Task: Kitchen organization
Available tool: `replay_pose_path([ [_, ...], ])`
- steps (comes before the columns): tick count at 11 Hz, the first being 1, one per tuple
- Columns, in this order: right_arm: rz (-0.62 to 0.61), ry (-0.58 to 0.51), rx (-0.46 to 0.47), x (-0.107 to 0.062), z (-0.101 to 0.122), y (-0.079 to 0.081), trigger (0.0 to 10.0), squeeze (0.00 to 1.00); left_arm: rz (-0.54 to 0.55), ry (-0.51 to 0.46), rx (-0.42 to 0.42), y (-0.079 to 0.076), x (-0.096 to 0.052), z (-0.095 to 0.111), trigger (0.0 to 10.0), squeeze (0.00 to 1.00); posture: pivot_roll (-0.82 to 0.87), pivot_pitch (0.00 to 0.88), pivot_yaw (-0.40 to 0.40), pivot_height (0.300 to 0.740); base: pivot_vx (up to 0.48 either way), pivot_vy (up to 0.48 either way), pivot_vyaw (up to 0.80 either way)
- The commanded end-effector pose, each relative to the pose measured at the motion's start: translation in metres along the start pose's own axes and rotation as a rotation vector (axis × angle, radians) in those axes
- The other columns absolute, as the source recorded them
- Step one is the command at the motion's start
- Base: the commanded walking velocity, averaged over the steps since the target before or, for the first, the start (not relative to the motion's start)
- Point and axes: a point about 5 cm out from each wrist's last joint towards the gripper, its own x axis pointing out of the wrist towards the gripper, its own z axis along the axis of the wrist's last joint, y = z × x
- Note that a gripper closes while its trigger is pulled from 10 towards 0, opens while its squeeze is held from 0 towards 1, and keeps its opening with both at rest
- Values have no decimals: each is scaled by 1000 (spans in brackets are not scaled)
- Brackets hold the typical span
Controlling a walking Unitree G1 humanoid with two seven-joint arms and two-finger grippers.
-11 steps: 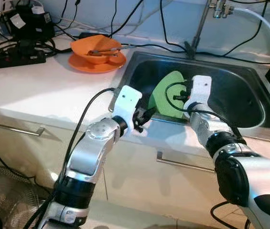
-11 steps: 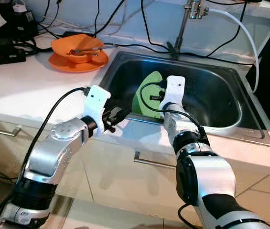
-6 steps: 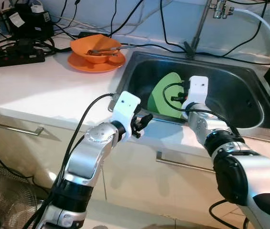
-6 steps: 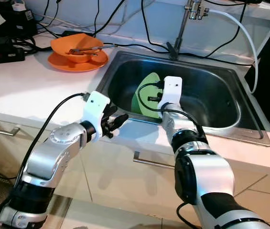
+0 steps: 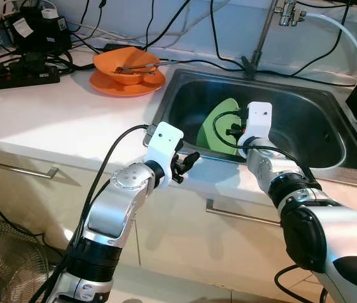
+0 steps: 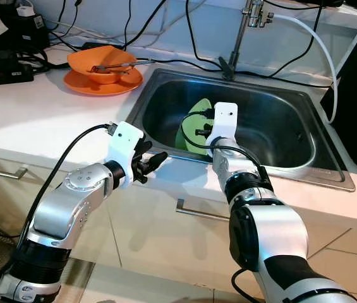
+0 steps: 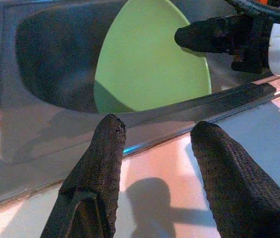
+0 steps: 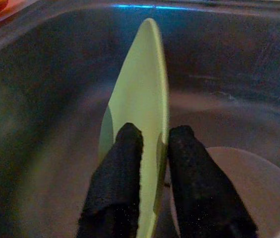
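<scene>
A light green plate stands on edge inside the steel sink, held upright by my right gripper. My right gripper reaches down from the front rim and is shut on the plate's edge, one finger on each face. My left gripper hovers open over the white counter strip just in front of the sink's front left corner. Nothing is between its fingers, which point toward the plate.
An orange bowl holding a utensil sits on an orange plate on the counter left of the sink. Black power strips and cables crowd the back left. The faucet and a white hose rise behind the sink. A fan stands on the floor, lower left.
The left gripper has sunk a little toward the counter's front edge. The right gripper, with the green plate, has shifted slightly to the left in the sink.
</scene>
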Motion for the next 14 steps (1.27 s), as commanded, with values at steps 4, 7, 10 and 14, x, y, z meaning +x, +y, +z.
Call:
replay_pose_path([
  [4, -50, -24, -87, 0, 3, -5, 10000, 0, -13, -1, 4, -5, -1, 1, 10000, 0, 331, 0, -95, 740, 0, 0, 0],
  [7, -57, -51, -135, 0, 8, -3, 10000, 0, -16, 1, 3, -5, 0, 0, 10000, 0, 327, 0, -92, 740, 0, 0, 0],
  [10, -32, -88, -121, 0, 11, 2, 10000, 0, 21, -37, 7, -1, 0, 3, 10000, 0, 323, 0, -93, 740, 0, 0, 0],
  [14, 108, -422, -90, -9, 46, 26, 10000, 0, 407, -297, 122, 41, -7, 21, 10000, 0, 296, 0, -85, 740, 0, 0, 0],
])
